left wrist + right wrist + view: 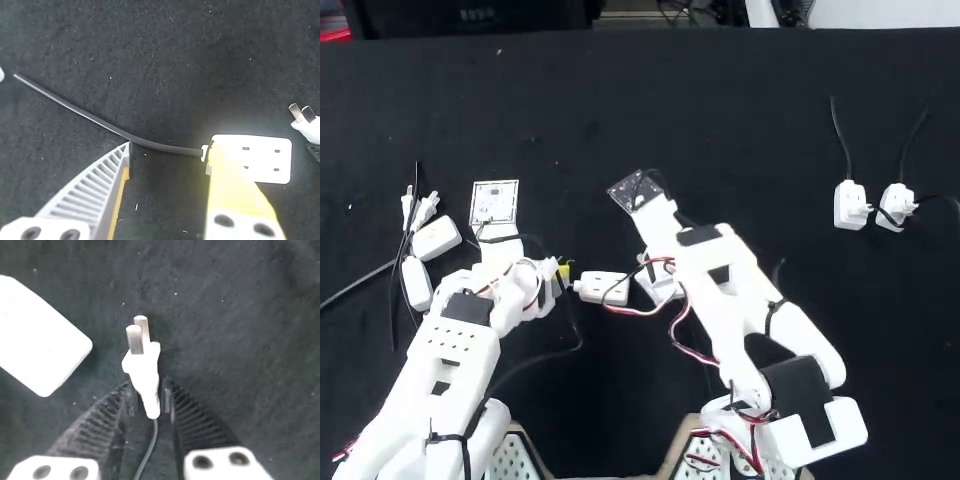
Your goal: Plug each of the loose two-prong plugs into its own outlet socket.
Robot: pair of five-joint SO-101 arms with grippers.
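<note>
A black cloth covers the bench (620,100) from edge to edge, its nap fine and matte. Up close, in the left wrist view, the cloth (150,50) is dotted with pale specks of lint (most of them tiny, a few like short threads), and the right wrist view shows the same flecked weave (250,315). Beyond the bench's far edge runs a narrow strip of the room. A red object (332,33) sits at the left corner, with a dark box-like unit (470,15) next to it. Near the middle lies a tangle of dark cables (690,12), and a white surface (880,12) is at the right.
</note>
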